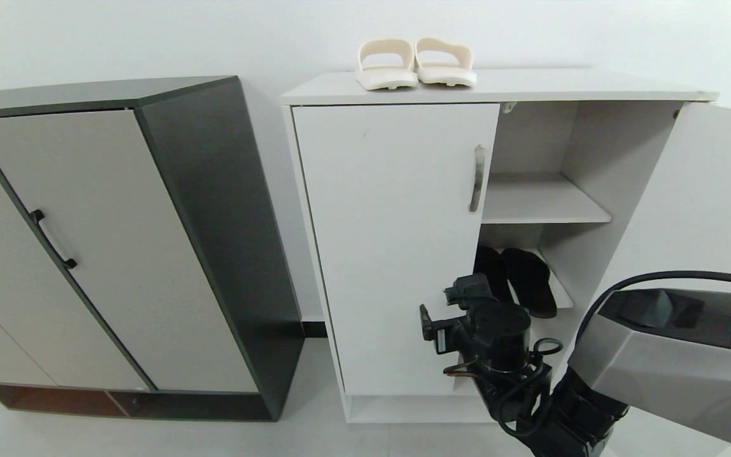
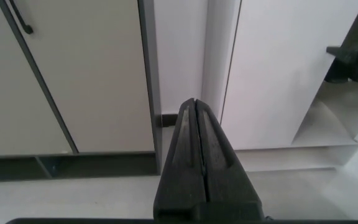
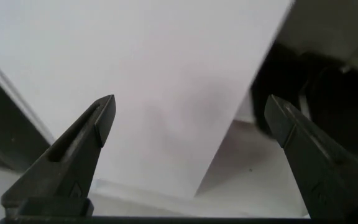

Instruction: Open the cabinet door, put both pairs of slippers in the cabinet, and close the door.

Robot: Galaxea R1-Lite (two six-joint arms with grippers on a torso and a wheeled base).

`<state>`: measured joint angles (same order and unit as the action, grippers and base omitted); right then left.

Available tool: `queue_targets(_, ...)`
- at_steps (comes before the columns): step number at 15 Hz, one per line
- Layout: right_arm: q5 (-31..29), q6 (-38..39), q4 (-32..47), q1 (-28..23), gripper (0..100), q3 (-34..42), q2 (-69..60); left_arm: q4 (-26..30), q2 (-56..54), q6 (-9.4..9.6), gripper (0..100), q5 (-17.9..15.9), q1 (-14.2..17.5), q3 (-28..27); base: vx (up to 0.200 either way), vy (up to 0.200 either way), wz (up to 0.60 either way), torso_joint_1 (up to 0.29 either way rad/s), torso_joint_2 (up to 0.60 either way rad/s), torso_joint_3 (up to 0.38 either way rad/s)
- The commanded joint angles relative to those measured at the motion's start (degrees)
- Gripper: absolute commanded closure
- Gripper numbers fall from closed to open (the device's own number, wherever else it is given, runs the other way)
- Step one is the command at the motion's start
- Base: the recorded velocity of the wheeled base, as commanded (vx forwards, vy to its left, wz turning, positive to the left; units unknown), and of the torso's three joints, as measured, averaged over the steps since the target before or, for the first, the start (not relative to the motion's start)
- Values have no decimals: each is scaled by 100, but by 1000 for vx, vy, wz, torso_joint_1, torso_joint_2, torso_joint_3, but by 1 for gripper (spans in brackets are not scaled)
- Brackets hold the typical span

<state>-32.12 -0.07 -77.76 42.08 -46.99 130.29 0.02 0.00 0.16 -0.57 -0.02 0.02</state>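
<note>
The white cabinet (image 1: 397,254) has its right door (image 1: 708,203) swung open and its left door shut. A black pair of slippers (image 1: 521,279) lies on the lower shelf inside, also seen as the black slippers (image 3: 328,99) in the right wrist view. A cream pair of slippers (image 1: 415,63) sits on the cabinet top. My right gripper (image 3: 191,118) hangs open with nothing between its fingers, in front of the closed left door near the lower shelf opening. My left gripper (image 2: 196,149) is shut on nothing, low down, facing the gap between the two cabinets.
A grey and dark cabinet (image 1: 118,241) with a black handle (image 1: 53,239) stands to the left of the white one. The upper shelf (image 1: 540,203) inside the white cabinet is bare. Pale floor (image 1: 150,438) runs in front.
</note>
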Motion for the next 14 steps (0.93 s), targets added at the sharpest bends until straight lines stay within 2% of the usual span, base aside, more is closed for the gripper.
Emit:
queue_targets(1, -5, -1, -20, 2, 0, -3, -30, -11, 9, 2, 100, -4, 2, -2, 0, 0, 0, 61, -320, -369)
queue_targets(8, -5, -10, -11, 28, 0, 76, -162, -11, 9, 2, 100, -4, 2, -2, 0, 0, 0, 91, -502, -353)
queue_targets(14, -5, -10, -11, 19, 0, 76, -145, -11, 9, 2, 100, -4, 2, -2, 0, 0, 0, 158, -469, -325)
